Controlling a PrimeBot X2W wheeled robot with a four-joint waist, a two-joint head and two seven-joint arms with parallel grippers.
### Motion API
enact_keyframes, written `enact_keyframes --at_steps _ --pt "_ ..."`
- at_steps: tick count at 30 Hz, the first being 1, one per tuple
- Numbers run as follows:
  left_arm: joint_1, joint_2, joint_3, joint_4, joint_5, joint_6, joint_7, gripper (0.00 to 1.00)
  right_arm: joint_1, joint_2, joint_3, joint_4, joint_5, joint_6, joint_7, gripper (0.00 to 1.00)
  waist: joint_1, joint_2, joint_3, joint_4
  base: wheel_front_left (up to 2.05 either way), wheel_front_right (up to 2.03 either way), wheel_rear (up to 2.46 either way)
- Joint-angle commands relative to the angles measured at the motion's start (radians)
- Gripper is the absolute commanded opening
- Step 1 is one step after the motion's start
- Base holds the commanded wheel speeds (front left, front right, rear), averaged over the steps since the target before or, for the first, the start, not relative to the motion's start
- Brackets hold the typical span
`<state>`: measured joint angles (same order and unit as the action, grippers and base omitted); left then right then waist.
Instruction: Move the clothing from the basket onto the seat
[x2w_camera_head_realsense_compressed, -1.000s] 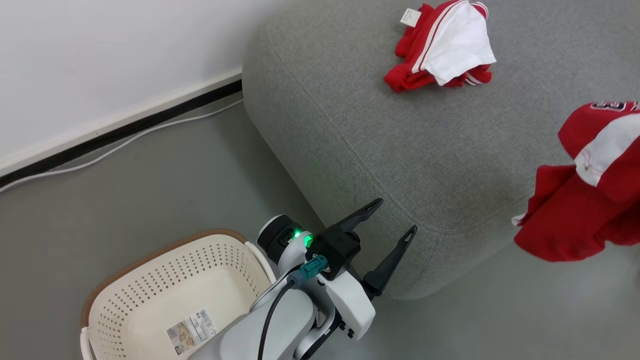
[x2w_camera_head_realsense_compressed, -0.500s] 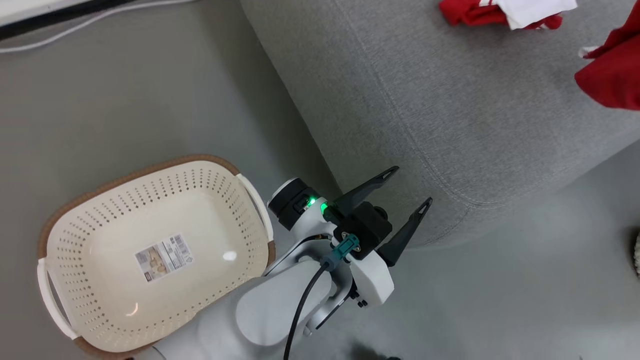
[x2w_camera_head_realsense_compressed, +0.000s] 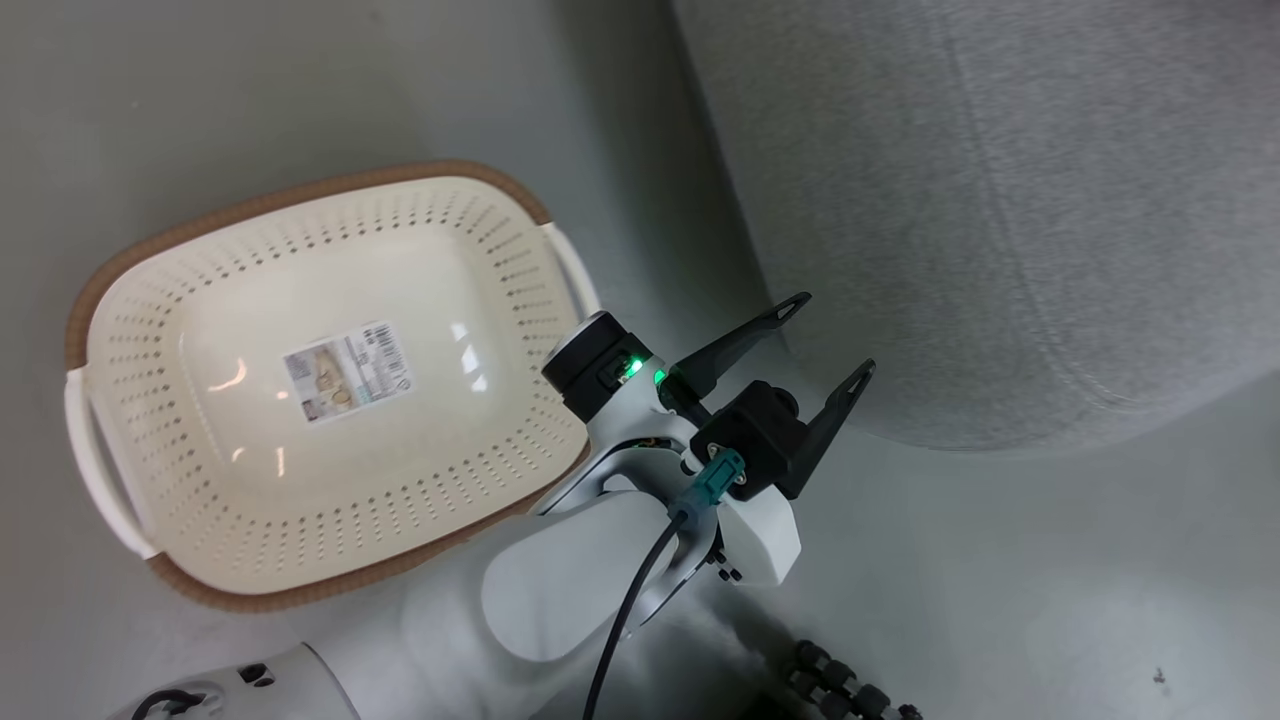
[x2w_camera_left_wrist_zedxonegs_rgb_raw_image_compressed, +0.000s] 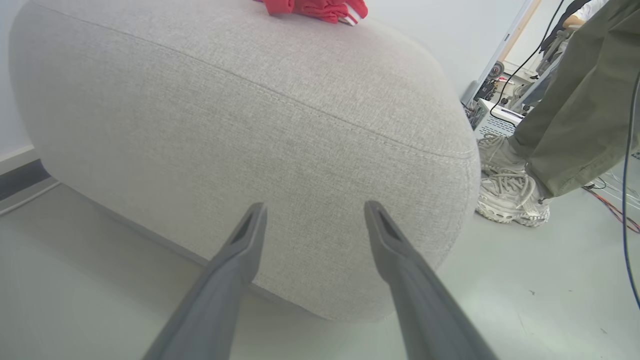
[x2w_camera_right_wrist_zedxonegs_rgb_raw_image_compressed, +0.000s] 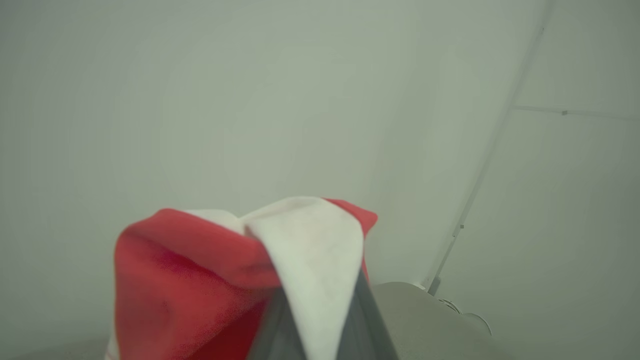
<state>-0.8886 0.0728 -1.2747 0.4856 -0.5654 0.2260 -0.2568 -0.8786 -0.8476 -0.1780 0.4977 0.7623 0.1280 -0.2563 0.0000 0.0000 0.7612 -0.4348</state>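
Right gripper (x2w_camera_right_wrist_zedxonegs_rgb_raw_image_compressed: 322, 320) clamps red-and-white garment (x2w_camera_right_wrist_zedxonegs_rgb_raw_image_compressed: 190, 270) by a fold; a slip drops it short of the seat (x2w_camera_head_realsense_compressed: 1000, 200). Left gripper (x2w_camera_head_realsense_compressed: 832, 333) wide, empty, near seat corner.

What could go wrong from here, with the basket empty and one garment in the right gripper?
1. The right gripper pinches the red and white garment with a pale blurred surface behind it; released here, it might miss the seat.
2. The open left gripper points at the seat's side, close by; turning could jab the fabric.
3. A person's shoe stands beside the seat; an arm swing might reach it.
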Motion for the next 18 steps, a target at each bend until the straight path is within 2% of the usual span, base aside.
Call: enact_keyframes --at_steps 1,4,10,18 --pt "-0.023 -0.023 0.007 -0.033 -0.004 0.011 -0.005 1.00 -0.018 -0.096 -0.037 0.030 -0.019 0.003 -0.006 0.00 0.0000 0.0000 0.047 0.055 0.00 0.00 0.00" --pt "-0.020 -0.023 0.000 -0.052 0.001 0.021 -0.005 1.00 -0.059 -0.138 -0.074 0.082 -0.035 0.003 -0.006 0.00 0.0000 0.0000 0.067 0.095 0.00 0.00 0.00" --pt "-0.011 -0.023 -0.004 -0.084 0.015 0.044 -0.005 1.00 -0.115 -0.148 -0.118 0.159 -0.008 0.003 -0.006 0.00 0.0000 0.0000 0.102 0.149 0.00 0.00 0.00" --pt "-0.011 -0.023 -0.005 -0.112 0.039 0.064 -0.005 1.00 -0.043 -0.059 0.116 0.246 0.128 0.003 -0.006 0.00 0.0000 0.0000 0.118 0.180 0.00 0.00 0.00"
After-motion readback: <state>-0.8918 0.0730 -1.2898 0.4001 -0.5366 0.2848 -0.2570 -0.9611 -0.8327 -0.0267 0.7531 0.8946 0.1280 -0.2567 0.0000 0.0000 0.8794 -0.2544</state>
